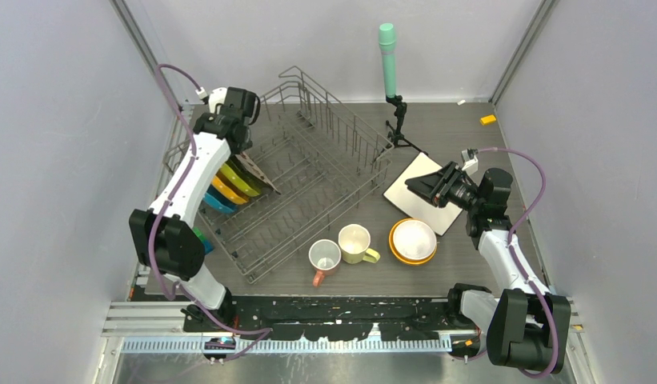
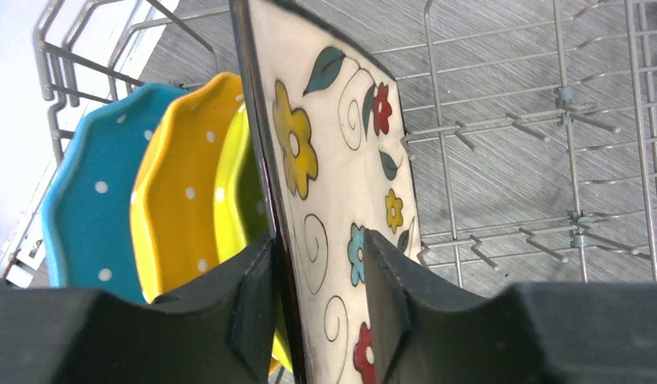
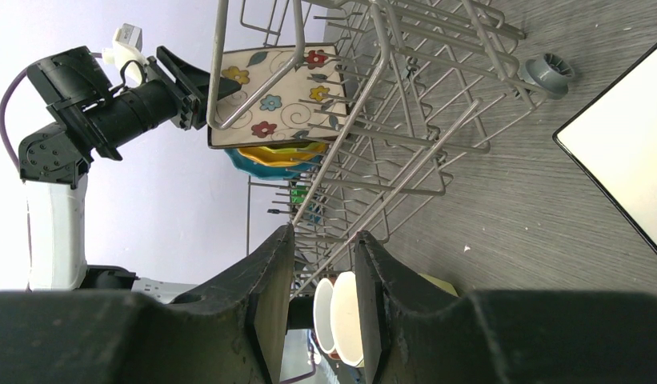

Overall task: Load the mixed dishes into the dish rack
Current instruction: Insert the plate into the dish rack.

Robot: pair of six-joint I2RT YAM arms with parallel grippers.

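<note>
L gripper (image 2: 317, 240) jaws straddle the edge of floral sq plate (image 2: 333, 160); can't tell if pinching it or loose. Plate stands on edge at left end of dish rack (image 1: 317, 184), just beside yellow-green plate (image 2: 233, 192), then orange plate (image 2: 173, 184), then blue plate (image 2: 85, 192), packed tight. R gripper (image 3: 323, 236) hovers over white sq plate (image 1: 409, 188) lying flat on table (image 1: 445, 128), jaws apart, gripping nothing. Stacked bowls (image 1: 412, 240), pale-yellow mug (image 1: 354, 240) and pink mug (image 1: 324, 256) sit betw rack and arm bases. L arm (image 1: 189, 176) hides only part of blue plate in top view. White sq plate is cut off in R wrist view.
</note>
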